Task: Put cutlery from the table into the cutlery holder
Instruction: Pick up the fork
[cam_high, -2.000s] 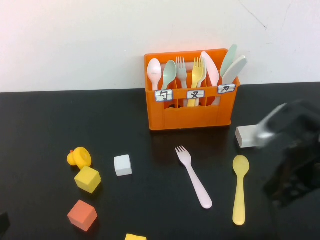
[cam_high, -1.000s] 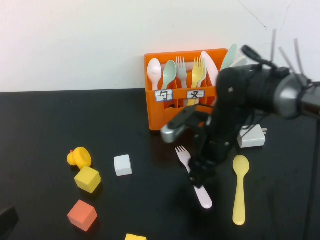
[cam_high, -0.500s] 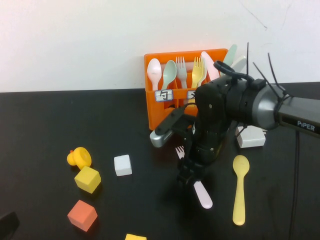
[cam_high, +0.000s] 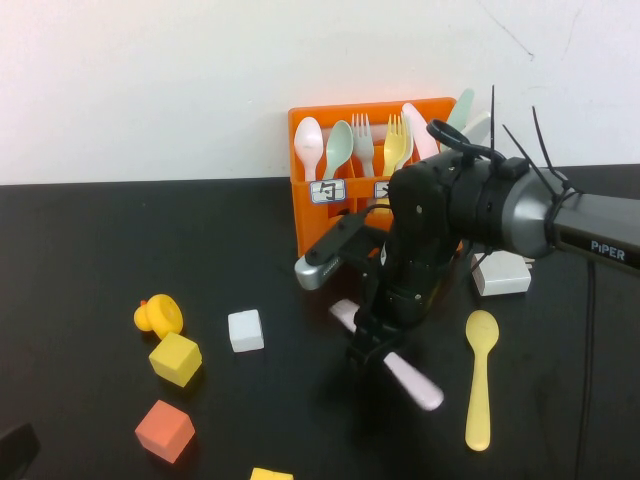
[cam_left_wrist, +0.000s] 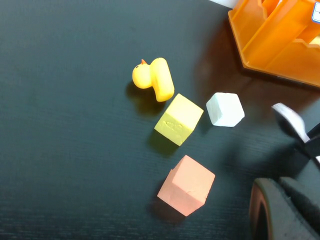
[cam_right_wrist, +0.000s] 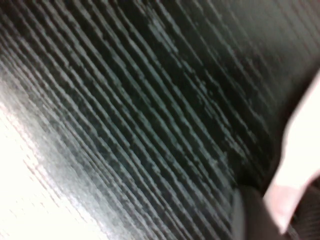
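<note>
The pale pink fork (cam_high: 400, 372) is lying with its long axis running from far-left to near-right, blurred head toward far-left. The right gripper (cam_high: 367, 347) is apparently clamping on its middle, in front of the cutlery holder (cam_high: 330, 235). The left gripper, pressed together, is sitting at the counter's (cam_high: 90, 240) near-left edge.

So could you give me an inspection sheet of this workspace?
Surface: flat black matte tabletop, no spills seen.
Job's things: pale pink plastic fork about to be gripped; yellow plastic spoon lying flat; orange plastic cutlery holder upright, cutlery inside.
Clutter: yellow toy duck, yellow cube, white cube, orange cube, white charger block.
End effectors: right end effector closing on the fork; left end effector shut, parked near left.
Cables: black cable by the right arm.
Surroundings: white wall.
</note>
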